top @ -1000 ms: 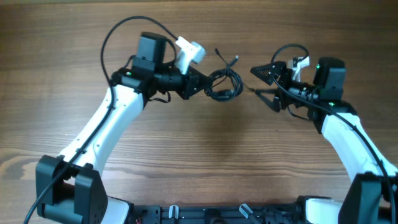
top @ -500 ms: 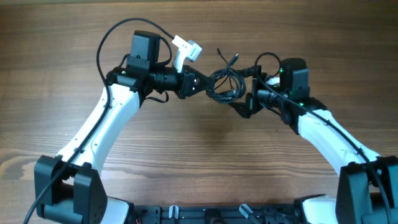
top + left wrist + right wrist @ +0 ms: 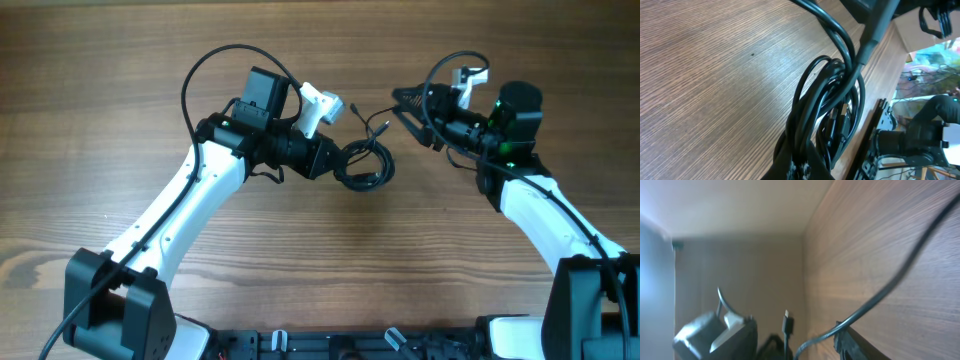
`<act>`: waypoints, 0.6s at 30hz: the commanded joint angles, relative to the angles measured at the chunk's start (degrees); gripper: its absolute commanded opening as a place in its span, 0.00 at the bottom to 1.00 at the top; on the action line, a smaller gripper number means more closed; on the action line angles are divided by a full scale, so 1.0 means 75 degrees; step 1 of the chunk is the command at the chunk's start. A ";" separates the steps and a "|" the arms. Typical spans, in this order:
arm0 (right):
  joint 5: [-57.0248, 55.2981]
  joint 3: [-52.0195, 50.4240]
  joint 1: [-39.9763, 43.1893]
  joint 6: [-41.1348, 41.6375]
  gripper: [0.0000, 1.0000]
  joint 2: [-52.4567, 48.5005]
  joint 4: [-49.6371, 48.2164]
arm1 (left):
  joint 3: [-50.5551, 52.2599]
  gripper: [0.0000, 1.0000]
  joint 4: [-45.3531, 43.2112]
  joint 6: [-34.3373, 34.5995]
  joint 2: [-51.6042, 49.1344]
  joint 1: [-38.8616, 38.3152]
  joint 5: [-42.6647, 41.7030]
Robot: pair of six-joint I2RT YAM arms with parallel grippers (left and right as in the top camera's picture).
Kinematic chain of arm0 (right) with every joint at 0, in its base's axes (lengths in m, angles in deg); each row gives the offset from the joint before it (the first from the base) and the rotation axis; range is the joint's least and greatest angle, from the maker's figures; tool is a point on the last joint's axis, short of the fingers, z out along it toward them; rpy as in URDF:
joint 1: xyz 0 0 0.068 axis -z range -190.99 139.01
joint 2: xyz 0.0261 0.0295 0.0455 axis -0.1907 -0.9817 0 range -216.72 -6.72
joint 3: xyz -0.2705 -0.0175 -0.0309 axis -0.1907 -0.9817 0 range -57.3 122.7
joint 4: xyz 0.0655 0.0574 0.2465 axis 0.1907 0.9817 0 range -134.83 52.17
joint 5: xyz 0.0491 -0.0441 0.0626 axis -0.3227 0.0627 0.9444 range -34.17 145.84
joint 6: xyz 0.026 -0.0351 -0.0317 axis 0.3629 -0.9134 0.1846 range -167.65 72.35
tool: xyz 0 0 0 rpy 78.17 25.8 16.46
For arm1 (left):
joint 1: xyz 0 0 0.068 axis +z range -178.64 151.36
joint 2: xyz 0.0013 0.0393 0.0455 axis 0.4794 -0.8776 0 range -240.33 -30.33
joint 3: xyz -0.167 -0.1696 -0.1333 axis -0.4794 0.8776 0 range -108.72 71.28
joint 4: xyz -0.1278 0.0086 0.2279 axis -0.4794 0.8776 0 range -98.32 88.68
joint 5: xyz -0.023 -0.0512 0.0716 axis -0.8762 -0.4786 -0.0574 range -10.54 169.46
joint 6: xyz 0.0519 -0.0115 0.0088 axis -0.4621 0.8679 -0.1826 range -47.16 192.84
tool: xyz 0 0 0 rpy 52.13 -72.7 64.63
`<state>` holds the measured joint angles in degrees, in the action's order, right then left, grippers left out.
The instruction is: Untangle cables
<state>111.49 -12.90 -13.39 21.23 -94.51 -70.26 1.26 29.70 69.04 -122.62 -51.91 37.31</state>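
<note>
My left gripper (image 3: 335, 160) grasps the cables (image 3: 372, 182), frame centre; right gripper (image 3: 408, 115) half open. Recommend drawing one free end out slowly.

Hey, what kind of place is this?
Probably a robotics lab bench: a white left arm and right arm at a wood-grain table, a coil of thin black cables, and blurred clutter beyond the table edge.
</note>
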 commanded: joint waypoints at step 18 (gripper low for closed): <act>-0.0070 0.0093 -0.1058 -0.3162 0.95 -0.0085 0.2926 | -0.0020 0.05 0.1134 -0.0035 -0.0391 -0.0694 0.1119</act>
<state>111.69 -12.18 -20.82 -2.53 -94.66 -47.20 1.26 38.25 69.07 -123.74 -54.79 45.83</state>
